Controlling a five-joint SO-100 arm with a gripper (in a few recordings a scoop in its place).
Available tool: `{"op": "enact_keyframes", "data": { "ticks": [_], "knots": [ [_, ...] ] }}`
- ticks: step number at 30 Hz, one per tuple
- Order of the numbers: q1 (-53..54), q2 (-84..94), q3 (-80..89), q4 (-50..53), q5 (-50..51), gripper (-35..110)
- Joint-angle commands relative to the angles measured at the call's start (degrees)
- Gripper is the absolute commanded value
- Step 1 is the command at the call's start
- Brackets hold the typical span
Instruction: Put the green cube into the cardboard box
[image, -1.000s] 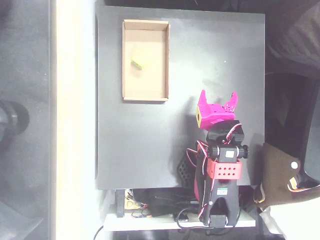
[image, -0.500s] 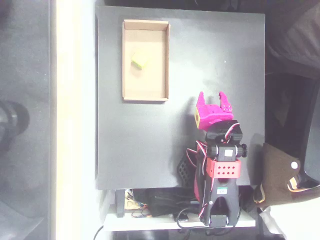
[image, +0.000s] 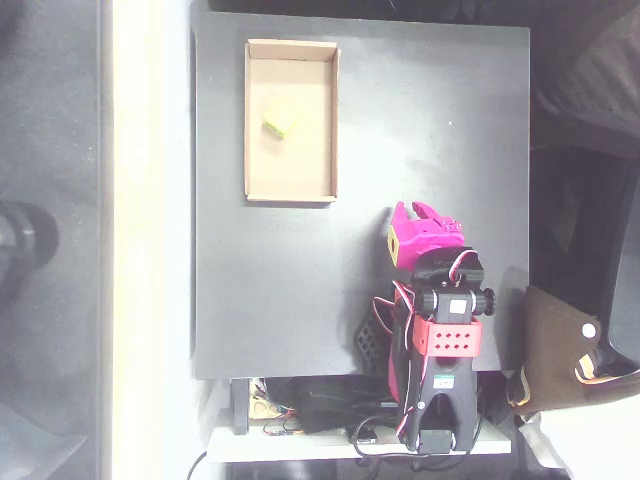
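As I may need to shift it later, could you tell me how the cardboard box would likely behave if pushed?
The cardboard box looks thin-walled and shallow, so probably light and apt to slide across the smooth black table rather than tip. The green cube lying loose inside might shift about.

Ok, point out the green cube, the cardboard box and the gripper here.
green cube (image: 275, 122), overhead view, its top face.
cardboard box (image: 290, 171), overhead view, bare floor below the cube.
gripper (image: 420, 208), overhead view, between its magenta fingertips.

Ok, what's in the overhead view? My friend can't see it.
A green cube lies inside a cardboard box on a black table. The pink gripper sits apart from the box, nearly closed and holding nothing.
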Motion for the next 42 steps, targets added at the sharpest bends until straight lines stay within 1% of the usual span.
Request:
{"op": "enact_keyframes", "data": {
  "ticks": [1,8,16,23,29,42],
  "knots": [
    [-0.3,0.1,0.7,2.2,0.0,6],
    [-0.3,0.1,0.7,5.6,-0.1,6],
    [-0.2,0.1,0.7,5.7,0.4,2],
    [-0.2,0.1,0.7,5.9,0.4,2],
    [-0.2,0.1,0.7,11.0,0.6,2],
    [-0.2,0.1,0.7,11.6,0.6,2]
  ]
}}
